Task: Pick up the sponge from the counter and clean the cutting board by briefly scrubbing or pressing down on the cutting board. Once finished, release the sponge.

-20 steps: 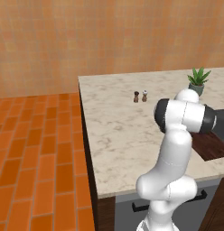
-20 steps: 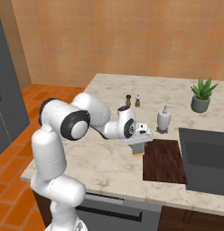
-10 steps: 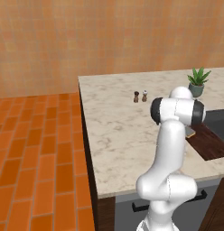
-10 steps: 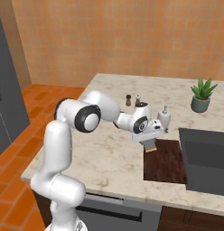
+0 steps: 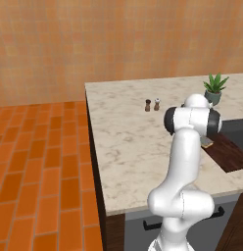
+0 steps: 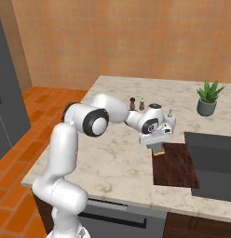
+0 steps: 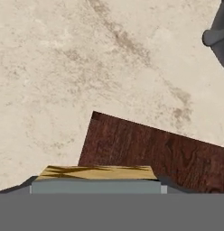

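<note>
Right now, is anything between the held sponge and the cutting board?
Nothing visible. The claw holds the sponge at the cutting board's far-left corner, and the board's surface is bare.

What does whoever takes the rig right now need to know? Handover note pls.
Gripper: shut on the sponge, held over the far-left corner of the cutting board.
Cutting board: flat on the counter, just left of the dark sunken panel.
Done: sponge picked up and carried to the board.
Left: whether the sponge already touches the wood cannot be told from these views. Press or scrub briefly on the board, then open the gripper and release the sponge.
Nearby: small bottle behind the gripper, salt and pepper shakers, potted plant.
</note>
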You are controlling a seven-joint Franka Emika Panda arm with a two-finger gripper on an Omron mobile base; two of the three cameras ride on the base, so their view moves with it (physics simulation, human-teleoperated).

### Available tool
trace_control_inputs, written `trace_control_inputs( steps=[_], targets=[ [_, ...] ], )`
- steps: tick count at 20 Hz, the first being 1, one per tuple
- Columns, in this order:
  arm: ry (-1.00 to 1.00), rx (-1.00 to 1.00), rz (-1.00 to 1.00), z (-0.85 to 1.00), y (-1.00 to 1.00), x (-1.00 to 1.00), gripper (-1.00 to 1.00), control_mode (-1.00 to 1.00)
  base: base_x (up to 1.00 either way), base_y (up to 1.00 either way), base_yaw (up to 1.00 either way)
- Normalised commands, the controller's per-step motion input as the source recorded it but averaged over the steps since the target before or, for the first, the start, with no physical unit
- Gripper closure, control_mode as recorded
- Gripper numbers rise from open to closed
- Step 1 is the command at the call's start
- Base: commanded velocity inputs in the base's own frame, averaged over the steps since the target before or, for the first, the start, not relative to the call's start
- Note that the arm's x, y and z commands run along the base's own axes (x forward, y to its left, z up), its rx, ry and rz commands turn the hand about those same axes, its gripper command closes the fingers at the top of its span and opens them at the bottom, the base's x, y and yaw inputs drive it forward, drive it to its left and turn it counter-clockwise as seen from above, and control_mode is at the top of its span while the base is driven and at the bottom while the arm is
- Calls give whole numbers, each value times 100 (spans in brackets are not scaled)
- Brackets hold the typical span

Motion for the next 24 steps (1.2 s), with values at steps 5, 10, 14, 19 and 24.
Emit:
trace_control_inputs(
  steps=[5, 10, 14, 19, 24],
  targets=[
    [-37, 6, -8, 9, 73, -83, 100, -100, 0, 0, 0],
    [4, -1, -16, 6, 89, -51, 100, -100, 0, 0, 0],
    [23, -6, -11, 1, 62, -10, -100, -100, 0, 0, 0],
    [0, 0, 0, 15, 3, -5, -100, -100, 0, 0, 0],
    [-1, -1, -1, 83, 17, -16, -100, -100, 0, 0, 0]
  ],
)
